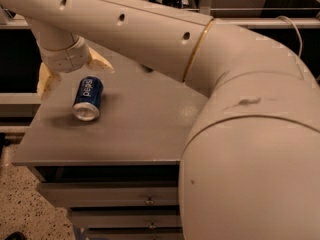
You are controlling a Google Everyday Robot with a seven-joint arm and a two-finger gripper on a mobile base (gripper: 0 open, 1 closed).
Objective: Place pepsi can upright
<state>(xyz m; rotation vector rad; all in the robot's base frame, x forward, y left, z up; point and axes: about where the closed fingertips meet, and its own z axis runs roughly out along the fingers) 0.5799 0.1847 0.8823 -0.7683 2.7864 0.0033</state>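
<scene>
The pepsi can (88, 98), blue with white lettering, lies on its side on the left part of the grey table (135, 129), its silver end facing the front. My gripper (73, 72) hangs just behind and above the can, open, with one tan finger (46, 82) to the can's left and the other (100, 63) to its upper right. Neither finger touches the can.
My thick white arm (240, 134) sweeps across the top and fills the right half of the view, hiding the right side of the table. Drawers (147, 200) sit under the tabletop. Speckled floor (30, 209) shows at the lower left.
</scene>
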